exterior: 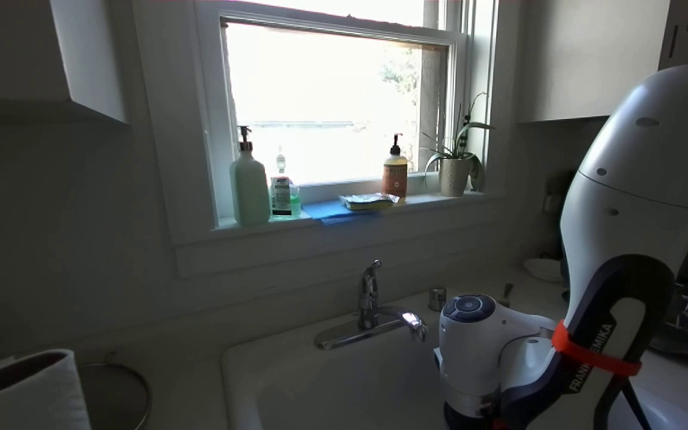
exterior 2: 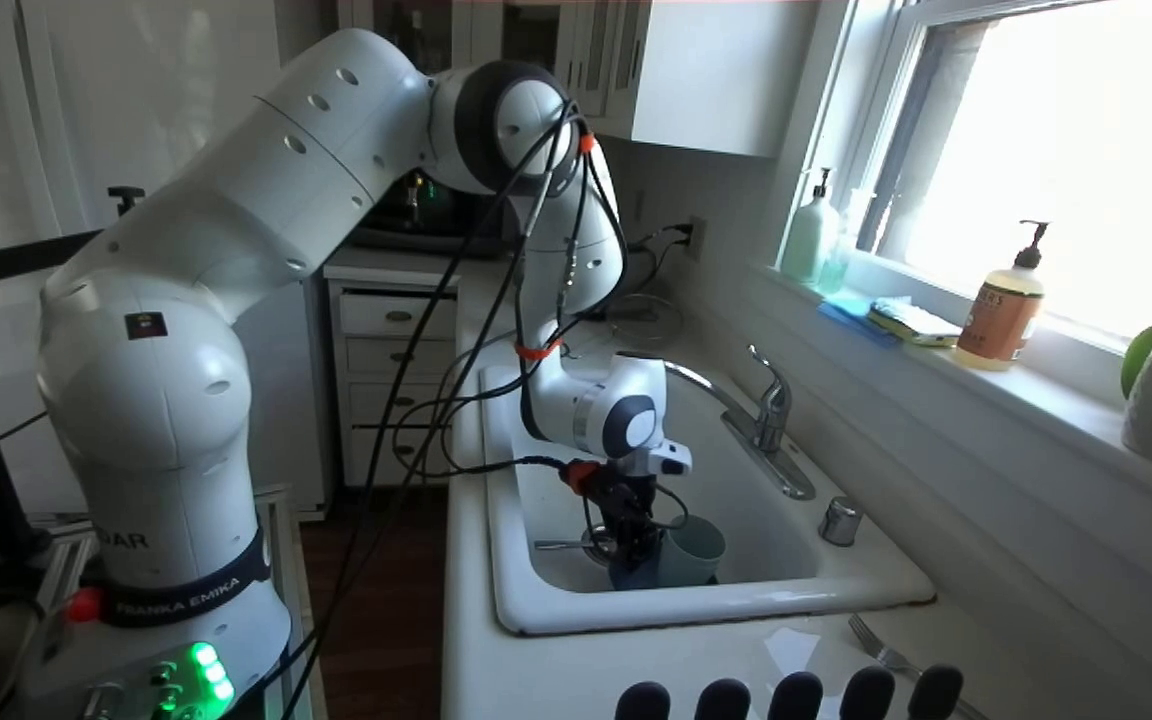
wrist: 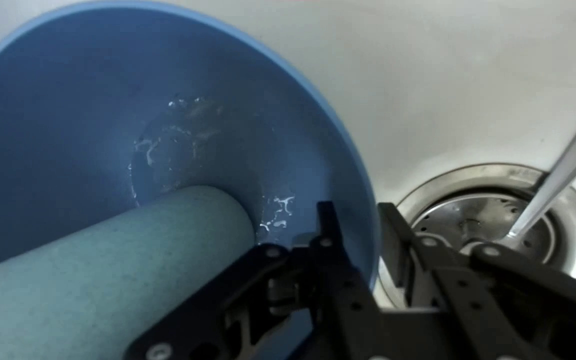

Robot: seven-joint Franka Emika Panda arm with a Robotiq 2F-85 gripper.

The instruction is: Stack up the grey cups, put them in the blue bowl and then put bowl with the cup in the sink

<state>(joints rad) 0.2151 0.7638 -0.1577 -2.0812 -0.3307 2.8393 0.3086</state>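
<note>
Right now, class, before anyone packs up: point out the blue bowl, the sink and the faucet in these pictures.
Blue bowl (wrist: 88, 110): wrist view, on its bare inner wall.
Sink (exterior 2: 656, 607): an exterior view, on its white rim.
Faucet (exterior: 368, 301): an exterior view, on its upright chrome body.

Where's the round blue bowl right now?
In the wrist view, the round blue bowl fills much of the left side, inside the white rectangular sink, left of the round metal drain, with a tilted pale grey-green cup partly inside it.
</note>
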